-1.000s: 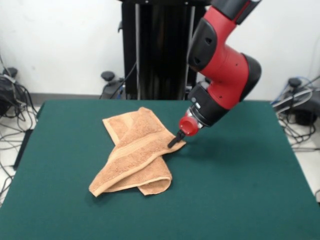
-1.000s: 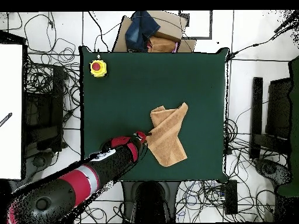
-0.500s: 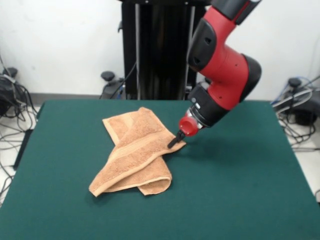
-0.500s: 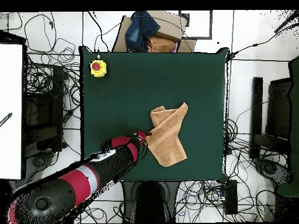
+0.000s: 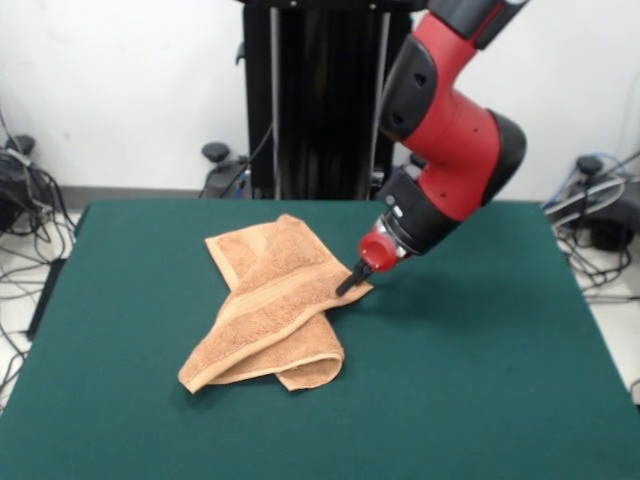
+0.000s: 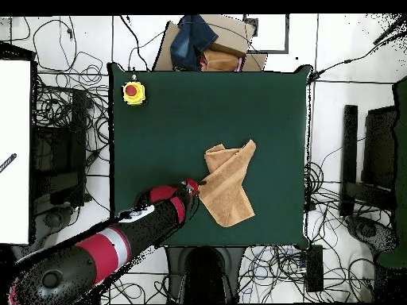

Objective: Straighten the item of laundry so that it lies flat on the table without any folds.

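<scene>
One light orange-tan terry-cloth hand towel [image 5: 268, 305] lies crumpled on the large dark green felt-topped table [image 5: 480, 380], a bit left of centre in the front view. It's folded over itself into a long diagonal shape running from the upper middle of the frame down to the lower left, with a paler flat woven band showing along the fold. A second layer pokes out underneath at the lower end. Not flat; several folds visible.

The red and black robot arm [image 5: 450, 130] comes down from the upper right of the front view. Its small black-tipped gripper [image 5: 348, 282] sits right at the towel's right-hand corner, touching or just on the cloth edge. The tip looks narrow from here, but whether the gripper is open or shut, and whether it actually has hold of the fabric, can't be told.

In the overhead view the towel [image 6: 228, 184] is right of centre on the table [image 6: 159, 135], slanting from upper right to lower left-centre. The gripper [image 6: 195, 187] meets it on its left edge, about mid-height of the cloth, with the arm [image 6: 119, 242] stretching away to the lower left of the frame.

A yellow box with a red button [image 6: 133, 92] sits in the table's upper left corner in the overhead view, well apart from the towel. Cables lie on the floor round the table.
</scene>
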Controlling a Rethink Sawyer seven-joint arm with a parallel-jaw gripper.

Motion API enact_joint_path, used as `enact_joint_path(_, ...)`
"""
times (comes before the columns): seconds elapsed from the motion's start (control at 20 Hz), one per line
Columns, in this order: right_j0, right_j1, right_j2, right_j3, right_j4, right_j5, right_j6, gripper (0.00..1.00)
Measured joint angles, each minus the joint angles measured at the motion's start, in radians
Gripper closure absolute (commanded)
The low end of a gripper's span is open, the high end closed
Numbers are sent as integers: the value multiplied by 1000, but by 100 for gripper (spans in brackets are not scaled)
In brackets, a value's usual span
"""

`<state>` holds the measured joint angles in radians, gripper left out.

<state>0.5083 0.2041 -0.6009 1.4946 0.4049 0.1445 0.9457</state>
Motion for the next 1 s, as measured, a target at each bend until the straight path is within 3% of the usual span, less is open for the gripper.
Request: enact_joint_path(1.0, 45, 33, -32, 6, 80, 0, 0, 0)
